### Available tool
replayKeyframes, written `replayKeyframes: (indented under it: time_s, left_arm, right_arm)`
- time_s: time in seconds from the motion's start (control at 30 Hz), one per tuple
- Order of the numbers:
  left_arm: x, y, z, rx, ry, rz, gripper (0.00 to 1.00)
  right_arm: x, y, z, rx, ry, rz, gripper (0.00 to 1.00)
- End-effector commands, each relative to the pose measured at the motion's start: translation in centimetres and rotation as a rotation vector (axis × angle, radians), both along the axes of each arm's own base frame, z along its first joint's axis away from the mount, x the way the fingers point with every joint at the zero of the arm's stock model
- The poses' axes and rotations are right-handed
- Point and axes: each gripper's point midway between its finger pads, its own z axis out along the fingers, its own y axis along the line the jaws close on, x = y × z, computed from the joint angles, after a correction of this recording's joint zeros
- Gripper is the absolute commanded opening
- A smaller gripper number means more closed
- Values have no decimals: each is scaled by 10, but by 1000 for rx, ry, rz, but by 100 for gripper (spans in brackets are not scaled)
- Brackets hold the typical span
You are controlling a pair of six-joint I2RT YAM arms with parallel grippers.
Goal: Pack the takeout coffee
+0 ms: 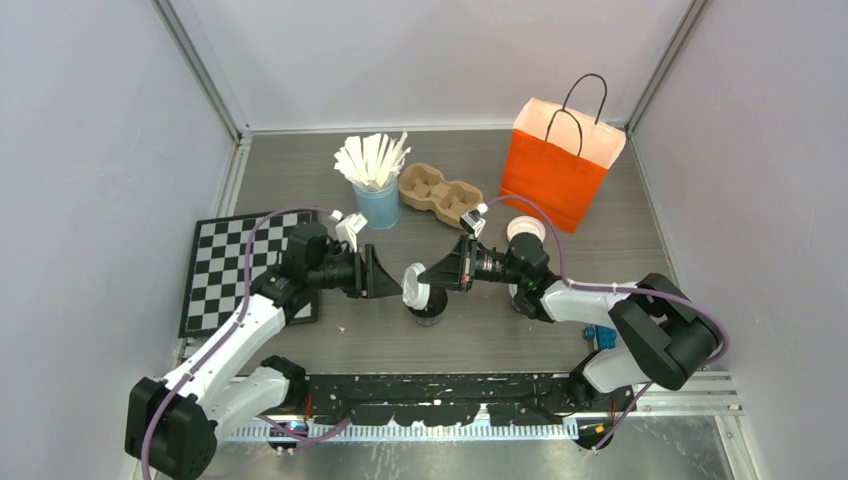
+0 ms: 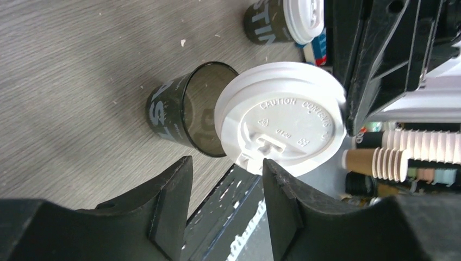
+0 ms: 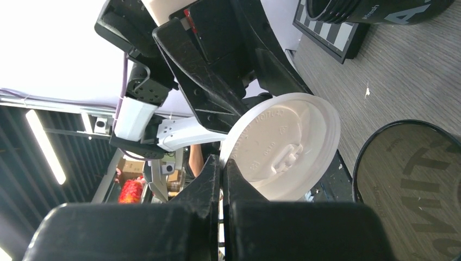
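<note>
The black fingers [image 3: 215,179] of the right gripper [image 3: 222,163] fill the bottom of the right wrist view, pressed together on the rim of a round white plastic lid [image 3: 282,144]. They hold the lid tilted almost on edge. Its embossed top, with the sip tab, faces the left gripper [image 2: 227,168]. That gripper's two fingers [image 2: 174,201] stand about half apart with nothing between them. The lid's lower edge lies just beyond their tips, and I cannot tell whether it touches one of them.

Just below the lid stands a small dark see-through plastic cup [image 2: 190,111]. It is upright on the table with pale lettering on its side and an uncovered mouth. The lid hangs over the cup's back-left side and is not seated on the rim. In the top view the two grippers meet nose to nose above the middle of the table, the lid [image 1: 414,284] between them and the open cup [image 1: 430,308] under it.

The second dark cup [image 1: 526,231] stands upright with its white lid on, just behind the right arm's wrist and near the foot of a tall orange paper bag with black cord handles [image 1: 560,165]. To the left of the bag lies a brown moulded-pulp cup carrier [image 1: 440,195], and touching or just beside that a light-blue cup of white sticks [image 1: 375,200]. A black-and-white checkerboard mat [image 1: 225,270] lies on the left of the grey wood-grain table [image 1: 500,335], partly under the left arm.
</note>
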Motion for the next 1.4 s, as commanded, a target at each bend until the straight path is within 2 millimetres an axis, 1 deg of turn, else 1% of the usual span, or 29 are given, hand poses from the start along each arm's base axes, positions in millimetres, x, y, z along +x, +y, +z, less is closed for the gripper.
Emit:
replayKeyframes:
  time_s: [0.0, 0.13, 0.27, 0.33, 0.47, 0.63, 0.77, 1.1, 1.23, 1.37]
  left_arm:
    - [9, -7, 23, -139, -12, 95, 52]
    - [14, -12, 29, -254, 7, 151, 52]
    - [18, -16, 35, -296, -40, 134, 54]
    - [20, -17, 34, -307, -58, 130, 54]
    - [22, -18, 25, -292, -55, 124, 51]
    - [22, -17, 18, -274, -74, 116, 42]
    - [19, -16, 13, -261, -70, 111, 38]
    - [16, -18, 10, -271, -60, 86, 37]
    - [15, -19, 12, -278, -62, 78, 36]
    - [14, -21, 13, -283, -70, 74, 31]
  right_arm:
    - [3, -3, 24, 51, -99, -29, 0]
    - [3, -3, 32, 68, -113, -31, 0]
    - [3, -3, 36, 73, -117, -33, 0]
    - [3, -3, 37, 75, -120, -35, 0]
    - [2, -3, 39, 78, -123, -33, 0]
    - [3, -4, 38, 72, -123, -37, 0]
    - [3, -3, 36, 69, -124, -38, 0]
    - [6, -2, 34, 60, -126, -41, 0]
    - [6, -1, 32, 58, -124, -41, 0]
    - [7, -1, 32, 58, -123, -42, 0]
